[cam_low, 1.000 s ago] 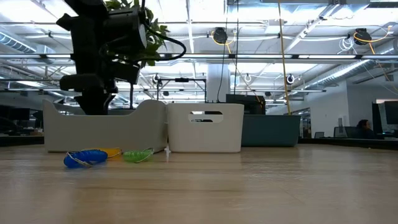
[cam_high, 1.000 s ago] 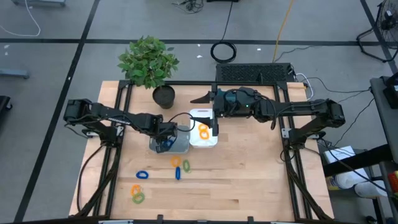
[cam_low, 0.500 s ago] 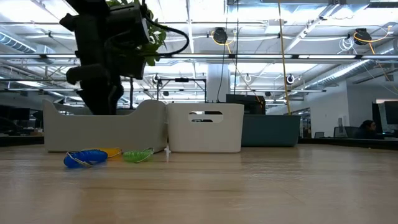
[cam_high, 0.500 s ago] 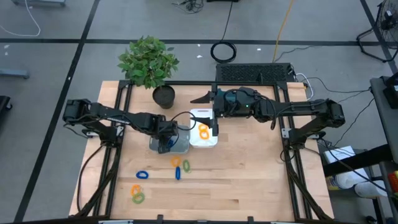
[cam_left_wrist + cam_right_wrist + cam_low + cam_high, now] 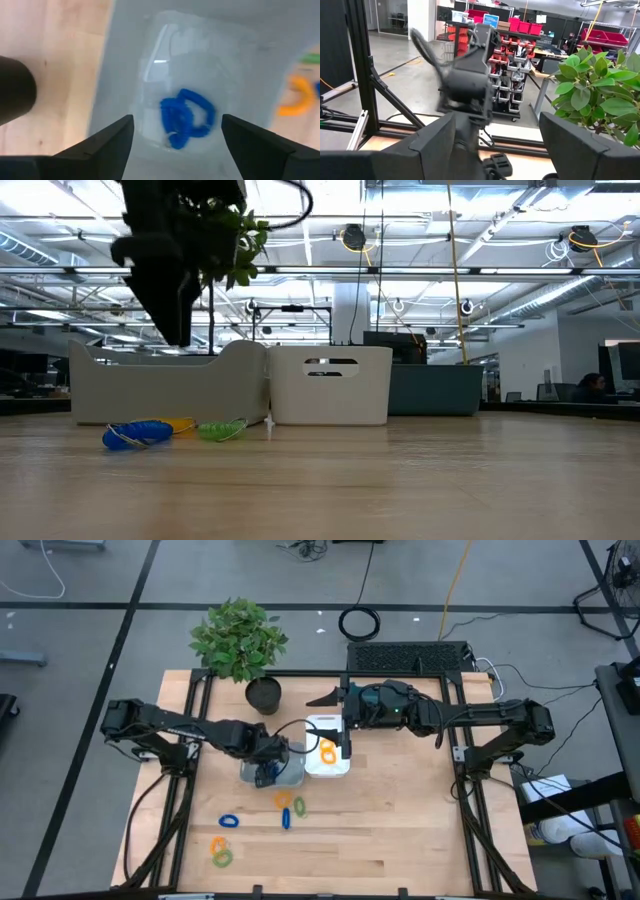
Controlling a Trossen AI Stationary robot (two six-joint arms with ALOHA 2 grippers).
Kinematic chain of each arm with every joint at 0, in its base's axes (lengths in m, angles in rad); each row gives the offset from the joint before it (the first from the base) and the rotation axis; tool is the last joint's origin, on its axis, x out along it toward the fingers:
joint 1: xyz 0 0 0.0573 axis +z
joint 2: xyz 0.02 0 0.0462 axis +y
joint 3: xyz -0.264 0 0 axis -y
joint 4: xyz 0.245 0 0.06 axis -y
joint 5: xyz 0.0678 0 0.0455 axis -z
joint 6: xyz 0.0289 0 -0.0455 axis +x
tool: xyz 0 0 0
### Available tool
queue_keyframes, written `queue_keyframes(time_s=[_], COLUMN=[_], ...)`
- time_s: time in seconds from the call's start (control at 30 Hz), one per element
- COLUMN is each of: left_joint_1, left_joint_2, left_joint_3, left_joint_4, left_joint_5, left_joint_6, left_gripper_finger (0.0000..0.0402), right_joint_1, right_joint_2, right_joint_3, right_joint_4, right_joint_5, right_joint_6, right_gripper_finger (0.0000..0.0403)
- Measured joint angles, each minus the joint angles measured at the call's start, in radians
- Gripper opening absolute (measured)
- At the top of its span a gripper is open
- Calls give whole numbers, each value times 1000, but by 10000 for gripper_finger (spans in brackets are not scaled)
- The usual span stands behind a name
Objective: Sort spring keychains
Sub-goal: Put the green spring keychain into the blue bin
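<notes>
The fingers of the left gripper (image 5: 172,145) stand apart now, while a second ago they were pressed together low in the grey tray (image 5: 290,776). Between the fingers and below them a blue spring keychain (image 5: 186,119) lies free on the tray floor, touching neither finger. I judge that this keychain is just released, so one more blue piece is sorted and the arm can go for the next one. In the low view the left arm also stands higher over the tray than before.

The right gripper (image 5: 344,747) waits with its fingers open too, above the white tray (image 5: 322,722). Below these fingers, inside the white tray, lie orange keychains (image 5: 327,751); they are not held.

The loose keychains (image 5: 284,808) are well apart from both pairs of fingers, on the wooden table (image 5: 400,830) on the near side of the trays: orange, green and blue ones close to the grey tray, and a few more nearer to the table edge.

Each keychain is a small coil of plastic bent into a loop. The blue one in the tray looks folded on itself, with tight turns.
</notes>
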Motion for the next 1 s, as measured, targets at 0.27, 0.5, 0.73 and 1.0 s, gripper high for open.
queue_keyframes(time_s=[0.27, 0.5, 0.73, 1.0], left_joint_1=[-197, -361, -521, -676], left_joint_2=[0, 0, 0, 0], left_joint_3=[68, 72, 72, 72], left_joint_4=[-86, -122, -137, -134], left_joint_5=[0, 54, 112, 176], left_joint_6=[-217, -461, -693, -921], left_gripper_finger=[312, 312, 312, 312], right_joint_1=[0, 0, 0, 0], right_joint_2=[0, -2, -15, -24], right_joint_3=[0, 0, 0, 0], right_joint_4=[-4, -5, -20, -13], right_joint_5=[0, 0, 0, 0], right_joint_6=[-1, -1, 9, 10], right_gripper_finger=[275, 275, 274, 274])
